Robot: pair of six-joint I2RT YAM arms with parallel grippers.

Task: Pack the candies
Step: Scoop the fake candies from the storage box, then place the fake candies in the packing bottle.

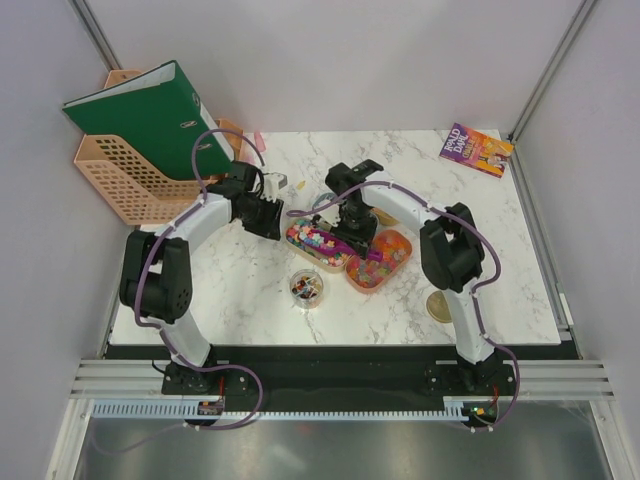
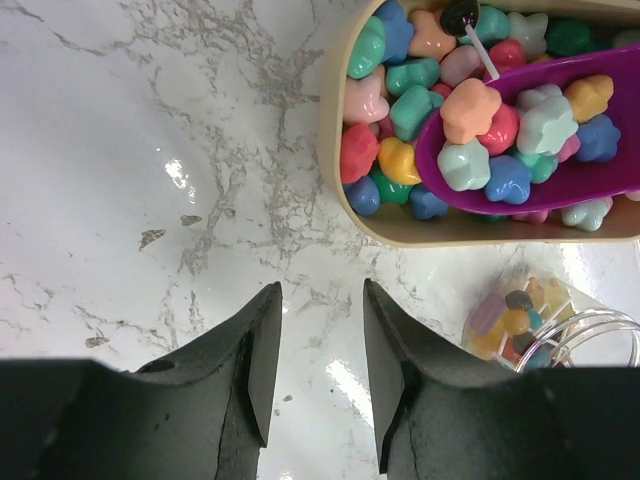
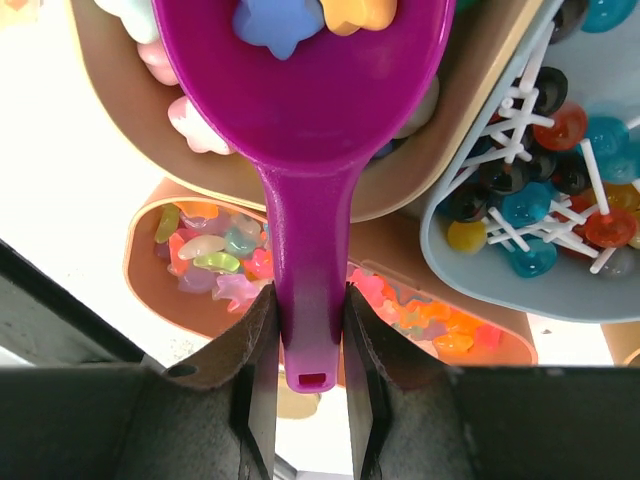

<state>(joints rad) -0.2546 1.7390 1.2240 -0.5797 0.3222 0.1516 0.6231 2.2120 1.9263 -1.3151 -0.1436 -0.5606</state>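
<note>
Ahead of the left gripper (image 2: 320, 290), whose fingers (image 2: 258, 360) were matt black and faintly rough, the table (image 2: 120, 150) looked like polished marble, glossy with glare. The scoop (image 3: 300, 150) in the right gripper (image 3: 307, 300) was smooth, shiny purple plastic. The candies (image 2: 470, 108) on it had a satin-smooth surface. The tan tray (image 2: 335, 150) looked matt, and the jar (image 2: 600, 335) beside it was clear and glossy.

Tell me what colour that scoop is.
The scoop is purple, clearest in the right wrist view.
</note>
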